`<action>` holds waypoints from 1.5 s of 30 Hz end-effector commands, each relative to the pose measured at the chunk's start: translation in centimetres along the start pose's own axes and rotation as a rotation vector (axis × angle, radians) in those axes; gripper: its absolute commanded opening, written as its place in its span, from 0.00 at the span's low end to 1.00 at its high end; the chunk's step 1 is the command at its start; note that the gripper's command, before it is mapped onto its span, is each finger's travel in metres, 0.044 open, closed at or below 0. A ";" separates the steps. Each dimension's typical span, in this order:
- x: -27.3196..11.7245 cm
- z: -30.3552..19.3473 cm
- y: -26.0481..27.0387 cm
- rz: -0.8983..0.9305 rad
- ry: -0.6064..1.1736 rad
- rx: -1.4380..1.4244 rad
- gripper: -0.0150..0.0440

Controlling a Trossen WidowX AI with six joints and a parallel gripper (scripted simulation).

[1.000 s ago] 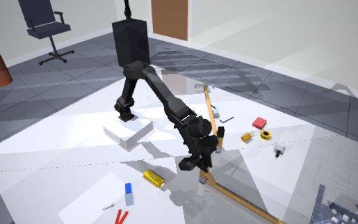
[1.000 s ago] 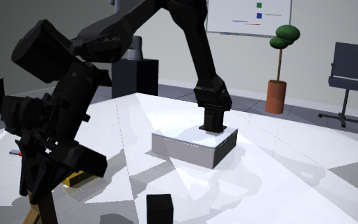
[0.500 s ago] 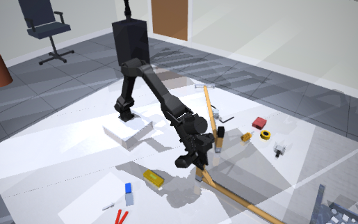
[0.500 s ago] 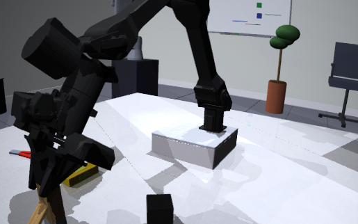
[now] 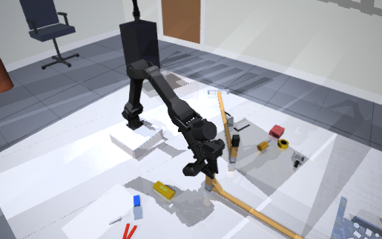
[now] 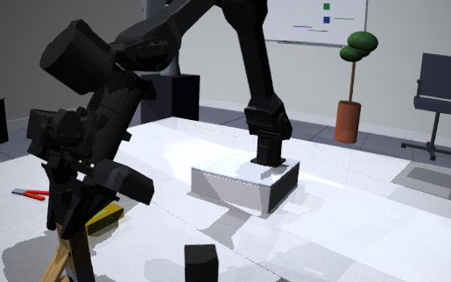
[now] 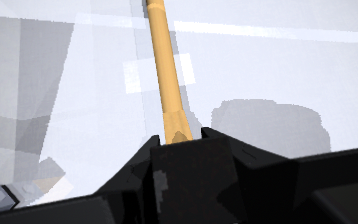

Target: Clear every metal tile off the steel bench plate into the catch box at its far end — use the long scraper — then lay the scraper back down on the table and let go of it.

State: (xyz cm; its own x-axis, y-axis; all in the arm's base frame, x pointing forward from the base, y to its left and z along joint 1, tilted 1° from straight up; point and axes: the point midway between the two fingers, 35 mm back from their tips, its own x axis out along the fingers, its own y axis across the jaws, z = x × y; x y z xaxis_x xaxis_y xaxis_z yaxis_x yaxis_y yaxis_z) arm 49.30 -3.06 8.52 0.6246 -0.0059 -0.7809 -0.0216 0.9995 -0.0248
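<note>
My gripper [image 5: 211,176] [image 6: 62,230] [image 7: 180,137] is shut on the wooden grip block of a long tool, the long scraper [image 5: 253,212] [image 6: 78,250] [image 7: 166,65]. Its pole runs to the lower right in the top view and leaves the frame, so its head is hidden. The grip end hangs a little above the table. A blue-grey metal structure [image 5: 342,213] is cut off at the lower right corner, with several small pale tiles [image 5: 357,234] inside its outline. I cannot tell the bench plate from the catch box there.
A second wooden-handled tool [image 5: 223,115] lies behind the gripper, beside a black block [image 5: 236,140] [image 6: 200,262]. A yellow block [image 5: 163,190] [image 6: 106,218] is left of the gripper. A red block [image 5: 277,131], an orange tool [image 5: 262,145] and a yellow tape ring [image 5: 282,144] lie to the right.
</note>
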 end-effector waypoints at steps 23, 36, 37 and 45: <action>-2.5 -1.7 -0.2 0.001 -0.016 -0.002 0.25; -3.5 -2.8 -0.2 0.001 -0.016 -0.002 0.25; -3.5 -2.9 -0.2 0.001 -0.016 -0.002 0.25; -4.1 -3.7 -0.3 0.001 -0.016 -0.002 0.25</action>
State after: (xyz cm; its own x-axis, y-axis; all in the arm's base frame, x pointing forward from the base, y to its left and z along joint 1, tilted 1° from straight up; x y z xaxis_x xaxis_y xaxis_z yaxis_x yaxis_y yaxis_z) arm 44.25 -3.40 8.99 0.6254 -0.0061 -0.7803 -0.0213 0.9995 -0.0249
